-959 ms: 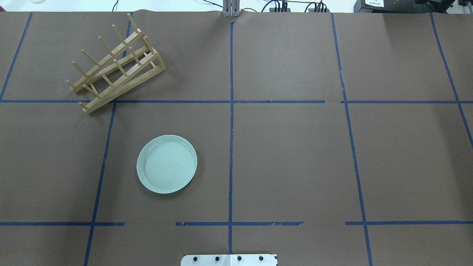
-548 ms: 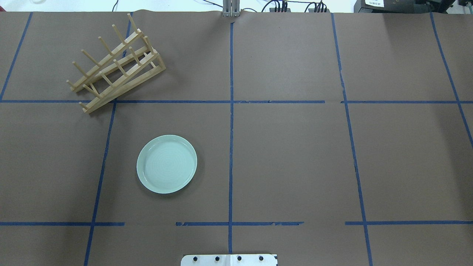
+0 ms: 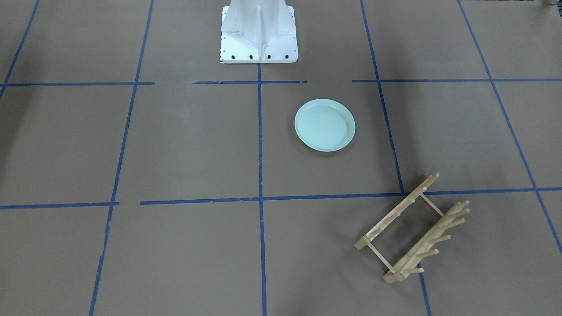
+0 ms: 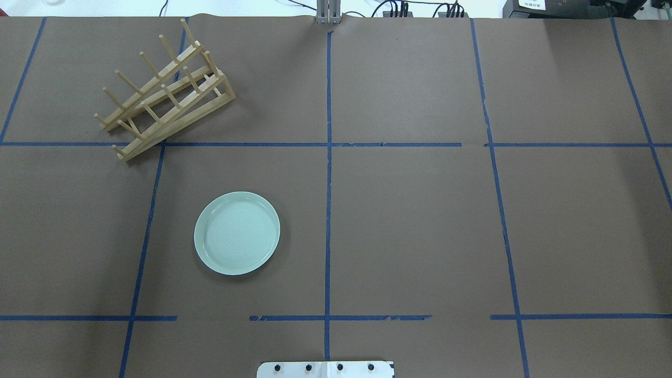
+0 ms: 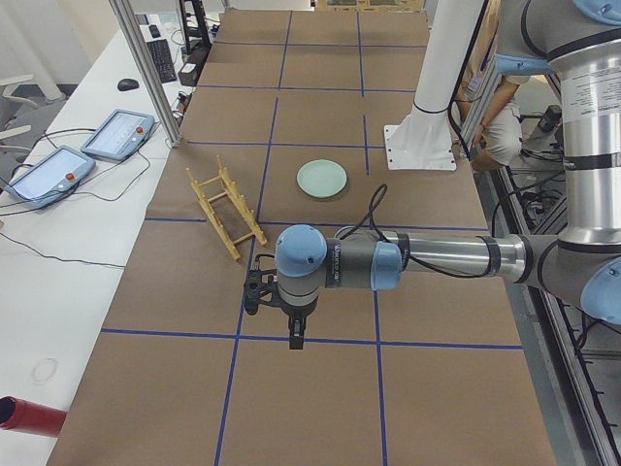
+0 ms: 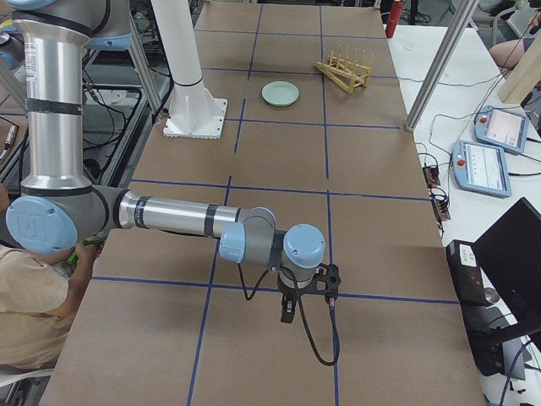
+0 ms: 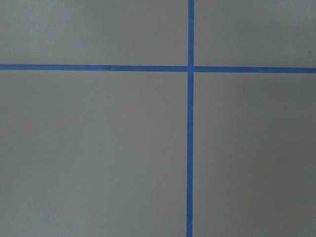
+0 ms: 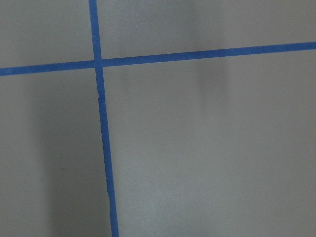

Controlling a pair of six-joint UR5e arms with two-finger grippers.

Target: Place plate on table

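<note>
We judge the plate (image 4: 237, 233) placed, flat on the table (image 4: 409, 220); only parking remains (left gripper (image 5: 296, 340), right gripper (image 6: 287, 315): spread or pressed, we cannot tell).

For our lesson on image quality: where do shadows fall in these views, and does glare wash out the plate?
Overhead view: even light; the plate shows faint rings, no glare, and a thin shadow under its lower rim; the strip beyond the table is blown-out white. Right wrist view: soft grey shadow bands cross the table. Left wrist view: flat light, crisp tape lines.
</note>
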